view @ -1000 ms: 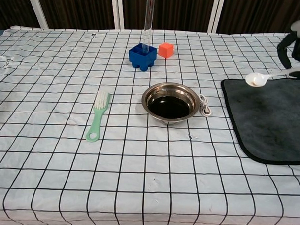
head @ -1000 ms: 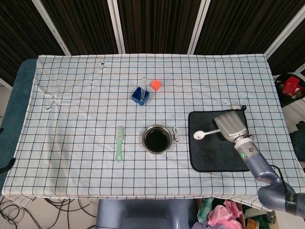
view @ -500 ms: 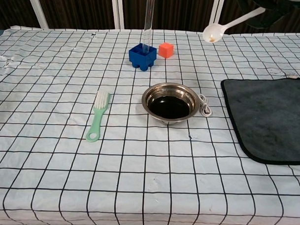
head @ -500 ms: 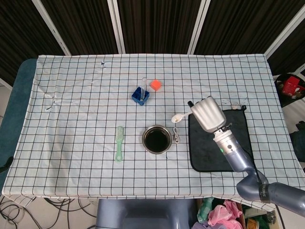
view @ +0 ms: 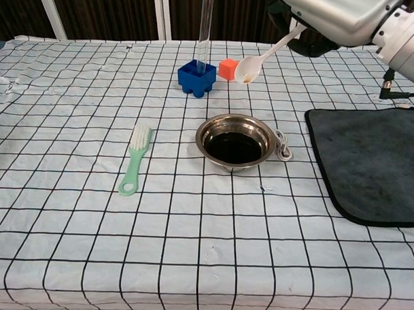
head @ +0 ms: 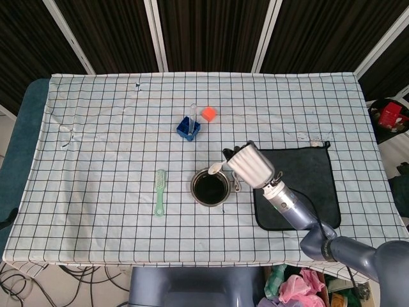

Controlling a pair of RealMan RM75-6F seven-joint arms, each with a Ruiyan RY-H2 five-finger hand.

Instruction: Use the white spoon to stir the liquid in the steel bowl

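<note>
- The right hand [head: 251, 166] grips the white spoon [view: 265, 57] by its handle; its fingers are curled around the handle's upper end, and its broad, pale grey, ribbed back faces the head camera.
- In the chest view the same hand [view: 334, 16] shows at the top right as a smooth light casing with dark fingers beneath; how tightly each finger closes is hard to tell there.
- The spoon is plain white and looks like plastic, with a slim straight handle and a rounded oval scoop. It slants down to the left, the scoop lowest, held in the air above the steel bowl [view: 236, 142] and clear of its rim.
- In the head view the scoop [head: 215, 169] lies over the bowl's [head: 210, 187] upper right edge.
- The bowl is round, shallow, of polished metal with a bright flared rim, and it holds a dark, nearly black liquid. It stands near the middle of the checked tablecloth [head: 102, 141], white with thin dark grid lines and slightly creased.
- A small coiled white cable [view: 283, 145] lies just beside the bowl on its right.
- A dark, soft-looking mat [view: 377, 161] with rounded corners and a stitched border lies flat further right.
- A pale green brush [view: 135, 158] with white bristles lies left of the bowl.
- Behind the bowl stand a blue block-shaped holder [view: 196, 76], with a clear tube upright in it, and a small orange cube [view: 228, 68].
- The left hand shows only by its dark fingertips, at the left edge of the head view.
</note>
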